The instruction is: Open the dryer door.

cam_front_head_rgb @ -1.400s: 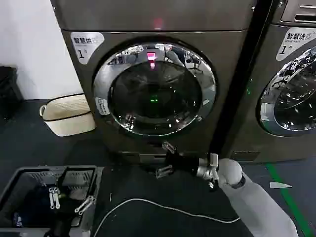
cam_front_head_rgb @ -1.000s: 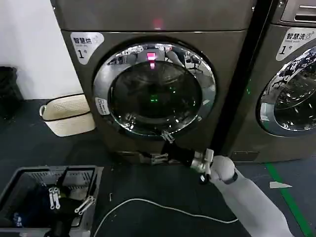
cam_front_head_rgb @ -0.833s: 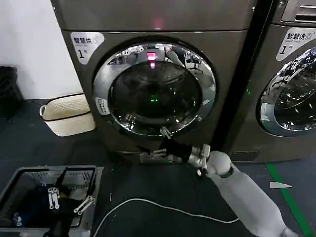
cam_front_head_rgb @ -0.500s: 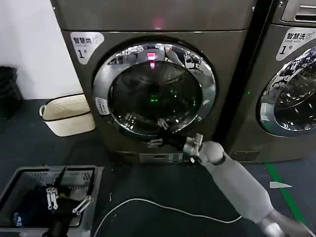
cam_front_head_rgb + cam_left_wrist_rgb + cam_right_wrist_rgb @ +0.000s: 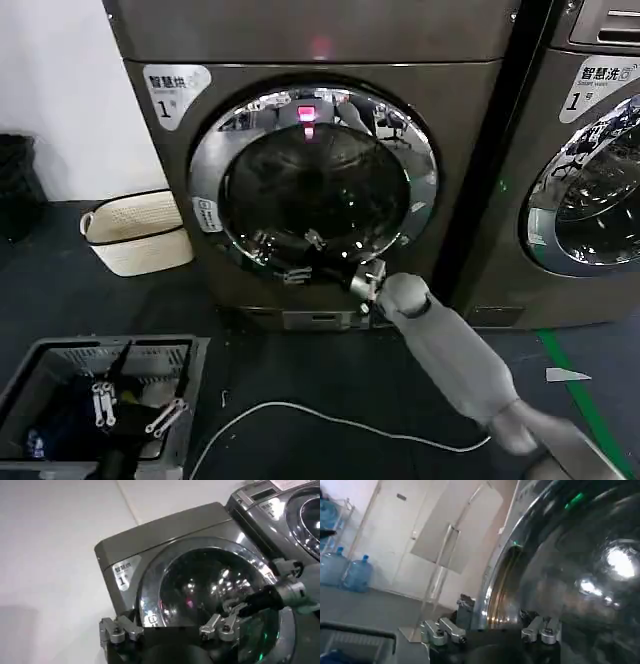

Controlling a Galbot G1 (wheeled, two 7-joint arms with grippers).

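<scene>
Right gripper (image 5: 300, 257), jaws spread wide, at the closed dryer door (image 5: 313, 180) lower glass.

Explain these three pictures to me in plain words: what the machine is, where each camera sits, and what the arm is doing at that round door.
This is a two-armed robot. The head view looks down from its head at a dryer. The dryer door, with its chrome ring and dark glass, looks closed. Beside it stands a second machine with a similar door.

The grey arm belongs to the robot's right side. The right gripper is open and empty, its two fingers spread at the door's lower rim.

The other two pictures come from cameras on the wrists. The left wrist view shows the left gripper, open and empty, with the door and the right arm beyond. The right wrist view looks past its own fingers at the glass close up.

On the floor are a white basket, a grey crate and a white cable.
</scene>
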